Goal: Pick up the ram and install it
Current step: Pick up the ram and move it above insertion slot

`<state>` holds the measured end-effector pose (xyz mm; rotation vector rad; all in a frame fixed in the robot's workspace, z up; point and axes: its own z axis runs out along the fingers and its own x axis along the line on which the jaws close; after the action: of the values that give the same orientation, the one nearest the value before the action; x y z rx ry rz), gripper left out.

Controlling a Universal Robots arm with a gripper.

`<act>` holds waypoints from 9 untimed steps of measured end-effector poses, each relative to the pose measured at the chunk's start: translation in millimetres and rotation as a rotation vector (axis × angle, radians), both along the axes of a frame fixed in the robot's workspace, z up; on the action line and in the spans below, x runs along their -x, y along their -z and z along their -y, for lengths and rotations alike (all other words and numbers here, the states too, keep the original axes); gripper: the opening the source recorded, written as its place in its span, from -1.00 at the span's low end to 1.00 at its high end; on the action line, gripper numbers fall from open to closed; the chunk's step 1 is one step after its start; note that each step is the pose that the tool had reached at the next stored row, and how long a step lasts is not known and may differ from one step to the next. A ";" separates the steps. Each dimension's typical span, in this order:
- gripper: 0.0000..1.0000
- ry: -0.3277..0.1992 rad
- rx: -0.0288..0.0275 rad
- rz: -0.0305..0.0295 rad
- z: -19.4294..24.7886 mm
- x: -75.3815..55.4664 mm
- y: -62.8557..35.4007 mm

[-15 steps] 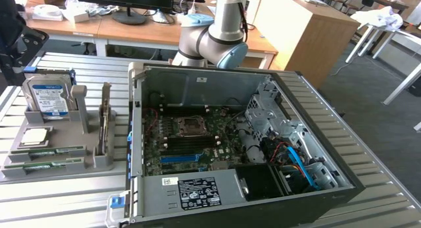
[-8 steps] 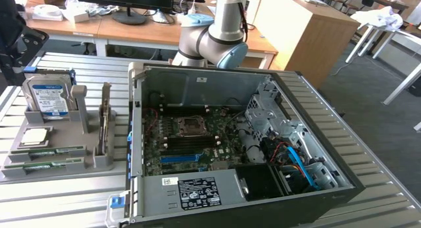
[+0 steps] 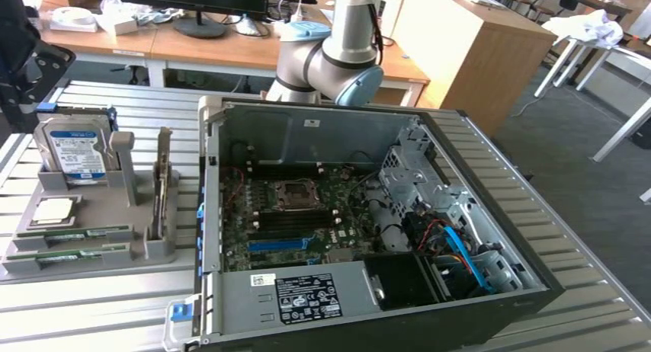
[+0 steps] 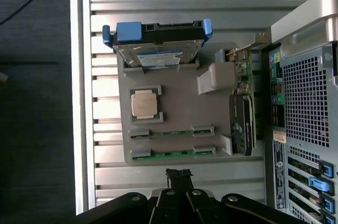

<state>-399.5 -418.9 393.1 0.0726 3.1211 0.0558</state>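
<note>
Two ram sticks, long thin green boards, lie side by side in slots of the grey holder (image 4: 182,105): one ram stick (image 4: 171,133) further from my fingertips, the other ram stick (image 4: 171,154) closer. In the exterior view the same sticks (image 3: 73,234) (image 3: 69,254) rest at the holder's near end, at that view's left. My gripper (image 4: 178,174) hangs high above the table beside the holder, just off the closer stick, with its dark fingers pressed together and nothing between them. The open computer case (image 3: 209,215) lies beside the holder, its motherboard (image 3: 295,215) exposed.
On the holder also sit a hard drive with blue rails (image 4: 158,55), a square silver CPU (image 4: 145,102) and an upright expansion card (image 4: 242,123). The case's rear panel (image 4: 306,129) borders the holder. The arm's base joint (image 3: 341,59) stands behind the case on the ribbed metal table (image 3: 91,306).
</note>
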 end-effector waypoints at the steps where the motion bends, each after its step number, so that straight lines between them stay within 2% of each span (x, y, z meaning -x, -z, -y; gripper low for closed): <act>1: -0.80 -0.008 0.0026 -0.0001 0.0 0.0 0.0; 9: -0.80 -0.080 0.0258 -0.0001 0.0 0.0 0.0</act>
<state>-399.5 -418.9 393.1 -0.0534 3.1229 0.0167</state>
